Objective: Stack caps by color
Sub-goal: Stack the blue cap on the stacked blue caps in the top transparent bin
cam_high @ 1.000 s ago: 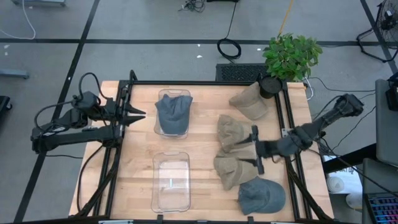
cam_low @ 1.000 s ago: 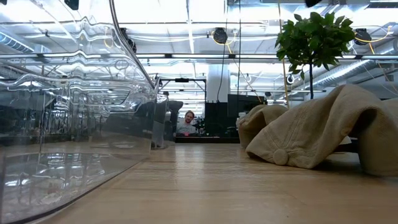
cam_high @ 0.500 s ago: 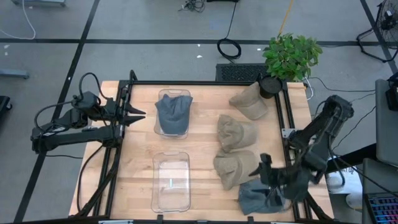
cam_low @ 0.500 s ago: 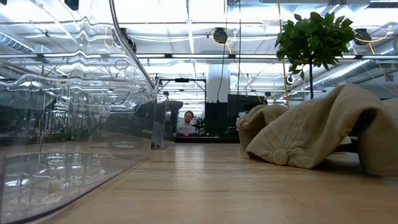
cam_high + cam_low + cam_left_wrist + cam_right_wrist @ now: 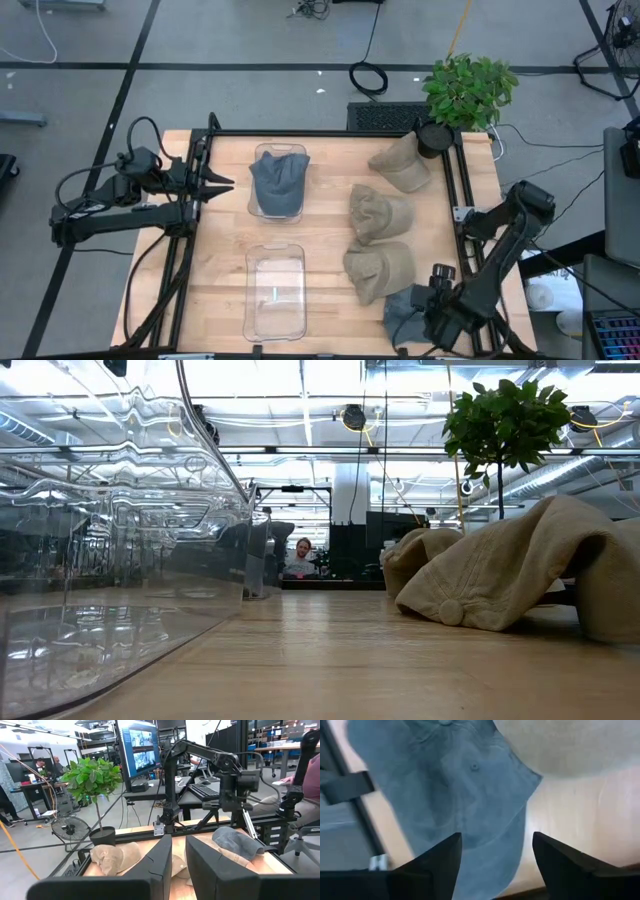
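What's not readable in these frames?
- Blue cap, high view: the right gripper covers half of it.
- Near bin, high view: small mark inside, too small to identify.
- Low view: neither gripper appears; the near bin's wall fills the picture's left.

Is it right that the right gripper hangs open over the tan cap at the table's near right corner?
No: that cap is blue-grey, not tan, as the right wrist view and the high view show. The right gripper does hang open over it.
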